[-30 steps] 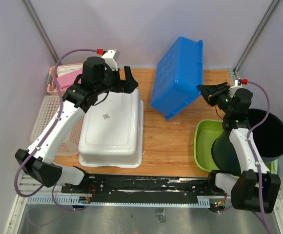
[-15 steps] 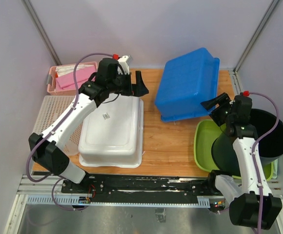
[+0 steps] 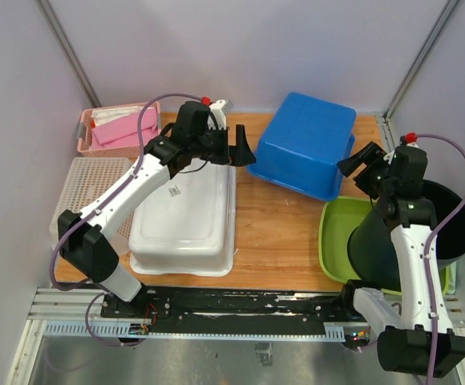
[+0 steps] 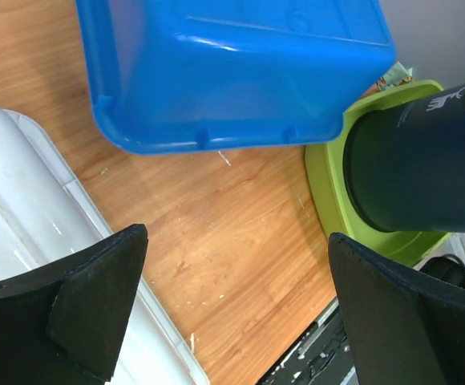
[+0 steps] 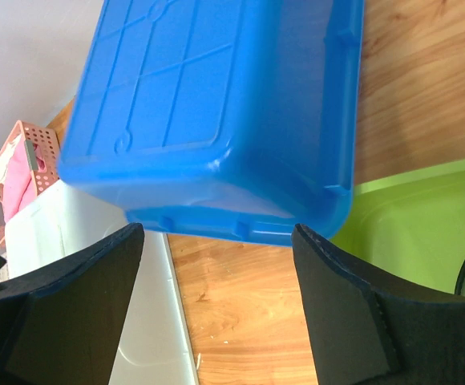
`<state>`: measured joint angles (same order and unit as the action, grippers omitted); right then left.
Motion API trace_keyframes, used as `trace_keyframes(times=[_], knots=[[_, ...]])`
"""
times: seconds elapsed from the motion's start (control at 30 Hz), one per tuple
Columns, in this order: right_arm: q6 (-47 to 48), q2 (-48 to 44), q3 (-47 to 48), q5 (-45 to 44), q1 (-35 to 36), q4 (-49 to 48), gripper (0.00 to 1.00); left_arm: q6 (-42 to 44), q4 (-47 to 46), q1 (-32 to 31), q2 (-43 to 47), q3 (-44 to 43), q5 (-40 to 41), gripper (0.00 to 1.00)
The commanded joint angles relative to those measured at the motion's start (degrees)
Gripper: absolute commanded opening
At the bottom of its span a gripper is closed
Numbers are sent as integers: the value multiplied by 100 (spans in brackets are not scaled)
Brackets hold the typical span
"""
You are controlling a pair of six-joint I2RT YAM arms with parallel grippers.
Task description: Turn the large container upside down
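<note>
**Operator:** Where is the container?

**Spotter:** Your blue container (image 3: 309, 144) sits bottom-up at the far right of the table (image 3: 281, 233), with its ribbed base facing the overhead camera. The rim points down toward the wood. Its near right corner reaches the edge of the green tray (image 3: 335, 233), but I cannot tell you whether it rests on that edge or only beside it.

**Operator:** And my grippers?

**Spotter:** Your left gripper (image 3: 240, 150) hangs just off the container's left side, apart from it. Its fingers (image 4: 96, 305) are spread wide, and nothing is between them except bare wood in the wrist view. Your right gripper (image 3: 361, 163) is at the container's right side, near the corner by the tray. Its fingers (image 5: 72, 297) are also spread wide and hold nothing. Neither gripper touches the container.

**Operator:** What else is around it?

**Spotter:** To your left an upside-down white tub (image 3: 184, 216) lies under the left arm, with a strip of wood between it and the blue container. A dark bucket (image 3: 425, 233) stands upright on the green tray at the right, with its open mouth facing up. At the far left corner there is a pink basket (image 3: 108, 132) with pink and white things inside. A white mesh basket (image 3: 80, 180) sits just in front of it, partly tucked behind the white tub.
</note>
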<state>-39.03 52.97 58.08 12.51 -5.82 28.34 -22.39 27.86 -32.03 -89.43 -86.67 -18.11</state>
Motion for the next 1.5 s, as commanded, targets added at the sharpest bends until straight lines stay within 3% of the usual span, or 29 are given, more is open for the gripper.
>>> trace_keyframes(times=[0.0, 0.27, 0.5, 0.8, 1.03, 1.23, 1.47], knots=[[710, 92, 401, -18, 197, 320, 77, -36, -178, -124, -55, -27, -101, 99], [1972, 1001, 1347, -356, 661, 1163, 76, -181, -184, -902, -422, -44, -69, 99], [2307, 2170, 2041, -489, 827, 923, 75, -551, -391, -1235, -875, -34, 16, 98], [2236, 4475, 4325, -1362, 836, 1143, 68, -1479, -1237, -1353, -1665, 167, 825, 93], [2285, 6417, 6121, -2049, 829, 1926, 64, -1653, -1554, -1350, -2533, -489, 796, 92], [2258, 6725, 5911, -2697, 820, 1897, 62, -1617, -1389, -1328, -3124, -1136, 713, 93], [2066, 6120, 4481, -3121, 820, 1601, 56, -1598, -1286, -1073, -3491, -1617, 676, 93]])
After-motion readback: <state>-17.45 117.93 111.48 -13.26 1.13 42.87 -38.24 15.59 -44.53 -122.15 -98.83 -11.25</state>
